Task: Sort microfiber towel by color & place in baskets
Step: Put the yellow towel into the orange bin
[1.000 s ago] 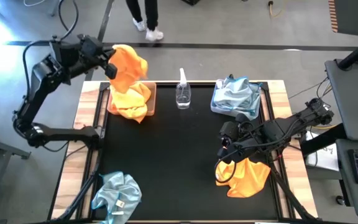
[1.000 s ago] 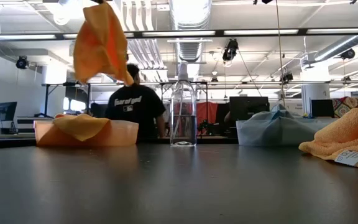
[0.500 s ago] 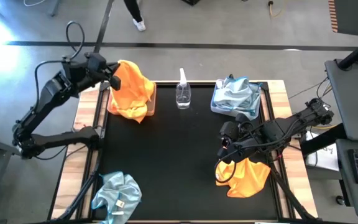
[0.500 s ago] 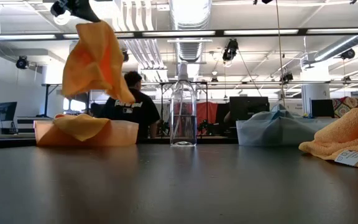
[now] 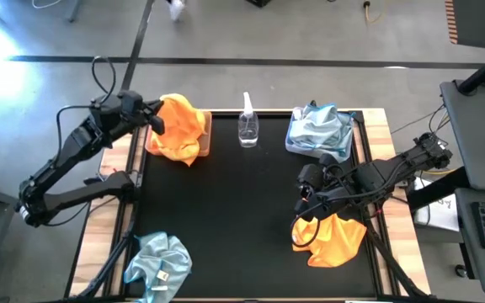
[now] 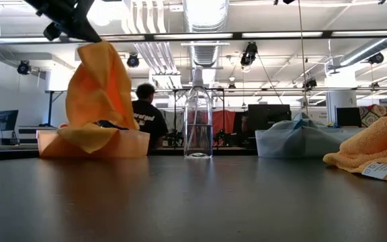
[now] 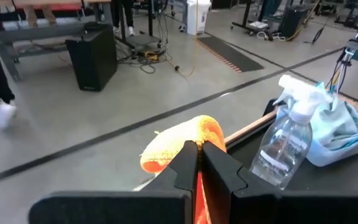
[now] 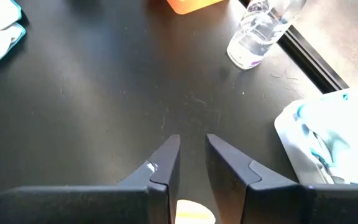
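Hanging from clamped left jaws (image 5: 154, 118), orange towel (image 5: 179, 126) is lowered over tan basket (image 6: 133, 143); right jaws (image 5: 303, 204) slightly apart, empty.

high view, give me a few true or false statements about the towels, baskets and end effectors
1. The left end effector is shut on an orange towel above the tan basket. True.
2. The grey-blue basket holds orange towels. False: it holds pale blue towels.
3. A pale blue towel lies loose on the mat at the near left corner. True.
4. The spray bottle lies on its side inside the tan basket. False: it stands upright on the mat between the two baskets.
5. The right end effector is over the tan basket. False: it is at the right side, by a loose orange towel.
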Available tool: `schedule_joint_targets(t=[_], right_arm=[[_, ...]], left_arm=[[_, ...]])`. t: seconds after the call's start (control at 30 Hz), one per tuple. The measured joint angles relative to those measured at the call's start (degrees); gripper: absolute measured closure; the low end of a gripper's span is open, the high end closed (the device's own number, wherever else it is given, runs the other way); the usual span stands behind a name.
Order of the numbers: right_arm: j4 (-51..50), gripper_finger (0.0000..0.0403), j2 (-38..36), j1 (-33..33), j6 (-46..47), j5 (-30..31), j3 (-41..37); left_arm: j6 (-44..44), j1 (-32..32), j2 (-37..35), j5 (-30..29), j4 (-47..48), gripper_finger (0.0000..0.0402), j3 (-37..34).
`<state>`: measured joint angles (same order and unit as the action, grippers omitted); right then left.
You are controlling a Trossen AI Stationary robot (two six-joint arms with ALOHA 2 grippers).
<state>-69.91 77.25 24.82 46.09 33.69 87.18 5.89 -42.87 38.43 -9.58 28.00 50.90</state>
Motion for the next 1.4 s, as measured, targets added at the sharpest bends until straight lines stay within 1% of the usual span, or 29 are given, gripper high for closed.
schedule_joint_targets(t=[0.2,0.33,0.5,0.6,0.83,1.03,1.17,1.27,1.4], right_arm=[[0.17,0.0335,0.00,0.01,0.00,0.92,0.00],[0.30,0.0335,0.00,0.01,0.55,0.93,0.00],[0.36,0.0335,0.00,0.00,1.53,0.92,0.00],[0.37,0.0335,0.00,0.01,2.02,0.92,0.00],[0.56,0.0335,0.00,0.02,2.05,0.92,0.00],[1.76,0.0335,0.00,0.02,2.01,0.92,0.00],[1.83,0.0335,0.00,0.00,2.01,0.92,0.00],[1.87,0.0335,0.00,0.02,2.01,0.92,0.00],[2.03,0.0335,0.00,0.00,1.99,0.92,0.00]], left_arm=[[3.80,0.00,-2.13,-0.20,-7.24,0.0402,-7.18],[4.73,0.00,-2.96,1.60,-10.99,0.0402,-11.05],[4.74,0.02,-3.75,1.48,-12.03,0.0402,-14.27],[4.69,-0.06,-4.26,-0.11,-12.28,0.0402,-15.75],[5.24,-0.32,-5.19,-7.09,-12.50,0.0402,-17.69],[5.96,-0.46,-5.75,-7.52,-12.70,0.0402,-18.63],[9.02,-0.46,-5.88,-7.59,-12.94,0.0399,-18.68],[9.71,-0.46,-6.01,-7.61,-12.99,0.0385,-18.68],[7.47,-0.46,-5.90,-7.61,-12.97,0.0348,-18.68]])
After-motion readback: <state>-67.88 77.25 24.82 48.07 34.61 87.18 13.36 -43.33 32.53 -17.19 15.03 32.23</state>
